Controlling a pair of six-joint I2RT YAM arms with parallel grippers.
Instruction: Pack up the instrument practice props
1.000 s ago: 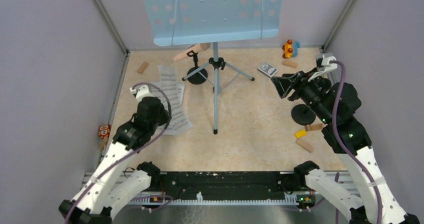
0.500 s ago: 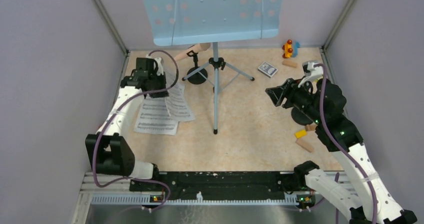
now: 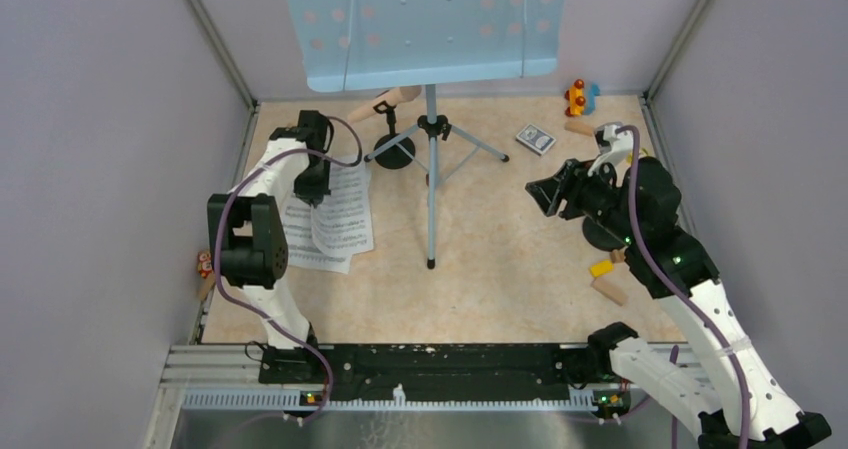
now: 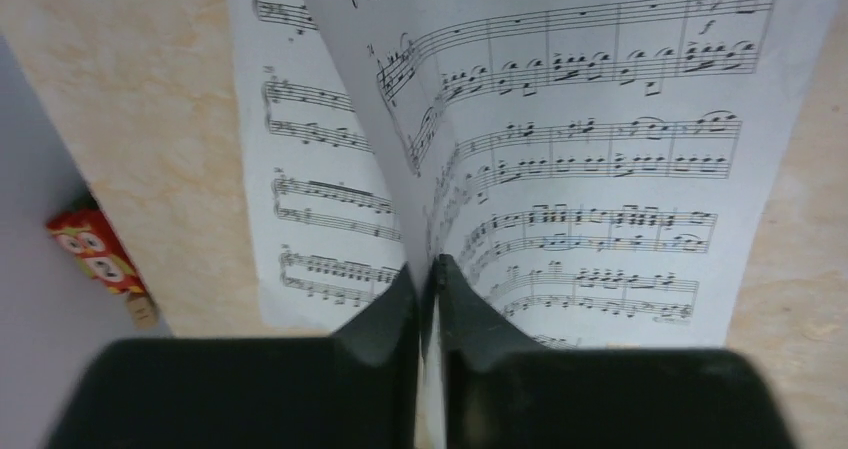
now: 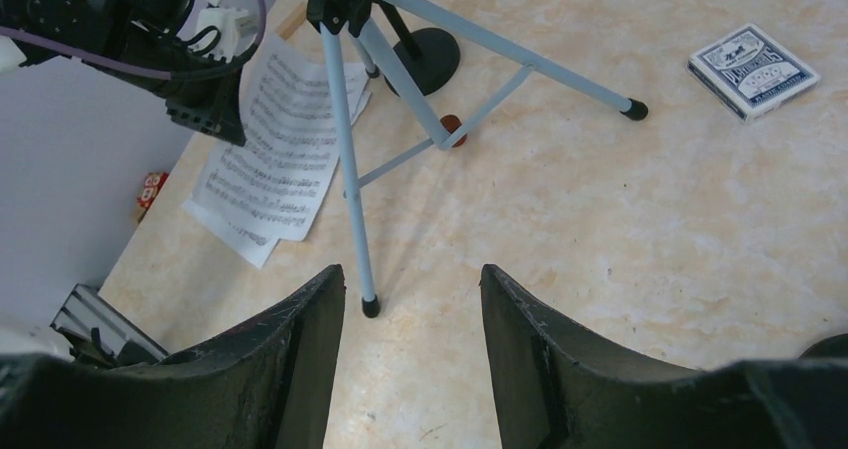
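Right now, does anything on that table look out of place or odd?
Yes: the sheet music by the left wall lies askew, pages fanned apart; the left end effector pinches one page's edge, curling it up.

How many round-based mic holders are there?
2. One mic holder stands by the music rack, carrying the beige microphone; the other mic holder sits partly hidden under the right arm. More could be hidden.

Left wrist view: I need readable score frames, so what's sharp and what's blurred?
Left wrist view: staves on the sheet-music page are sharp; the left gripper in the foreground is soft. Top external view: the notes are too small to read.
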